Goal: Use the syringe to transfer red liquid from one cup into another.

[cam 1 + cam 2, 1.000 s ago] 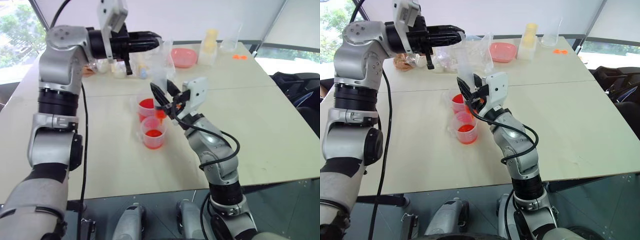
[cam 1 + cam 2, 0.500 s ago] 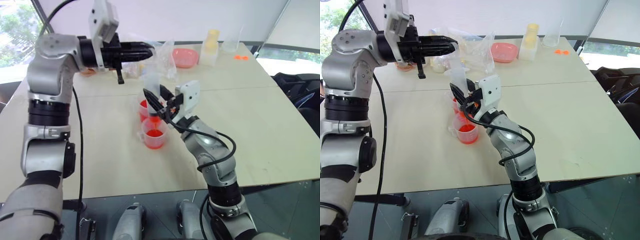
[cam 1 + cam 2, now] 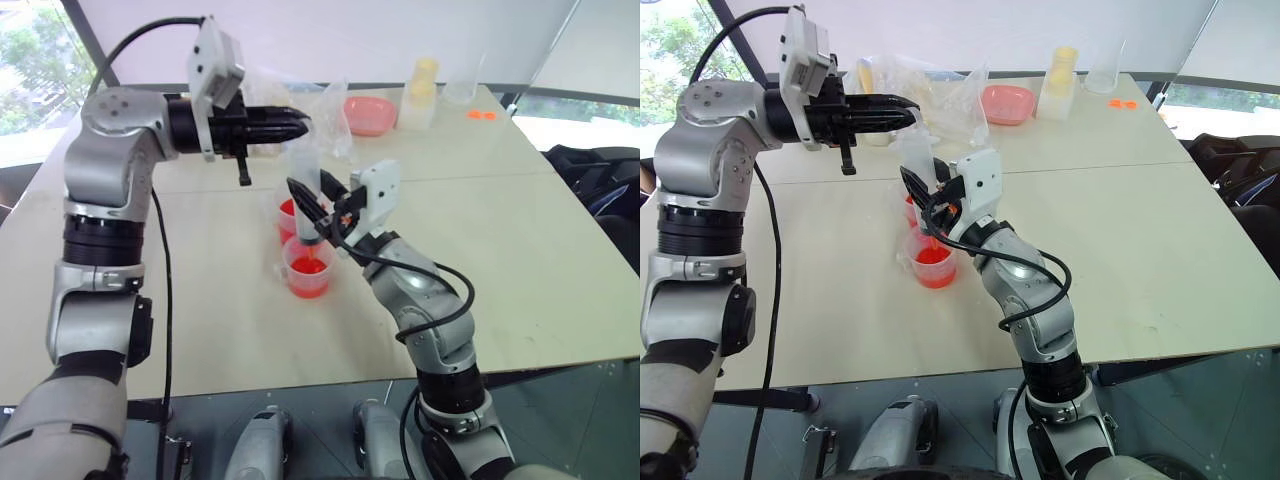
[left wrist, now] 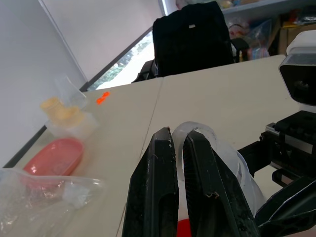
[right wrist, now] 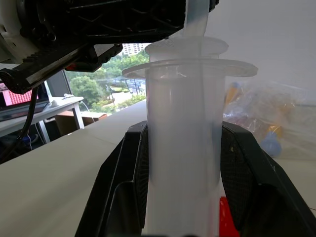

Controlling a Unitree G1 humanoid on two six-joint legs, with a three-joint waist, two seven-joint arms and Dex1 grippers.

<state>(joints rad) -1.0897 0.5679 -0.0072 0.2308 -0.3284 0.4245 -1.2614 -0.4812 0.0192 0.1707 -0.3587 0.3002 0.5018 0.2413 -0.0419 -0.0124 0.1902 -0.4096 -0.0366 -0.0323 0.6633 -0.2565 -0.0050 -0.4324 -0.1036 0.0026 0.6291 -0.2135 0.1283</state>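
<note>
Now: right gripper (image 3: 318,195) clenched on syringe (image 3: 305,185), upright, tip over short cup (image 3: 307,267), tall cup (image 3: 290,215) just behind. Left gripper (image 3: 297,125) pinches plunger top. You risk squirting red liquid (image 3: 308,267) beside short cup if plunger jerks.

Setting: office or lab room; evidenced by plain work table (image 3: 560,250), large windows (image 3: 25,60), black office chair (image 4: 192,34).
</note>
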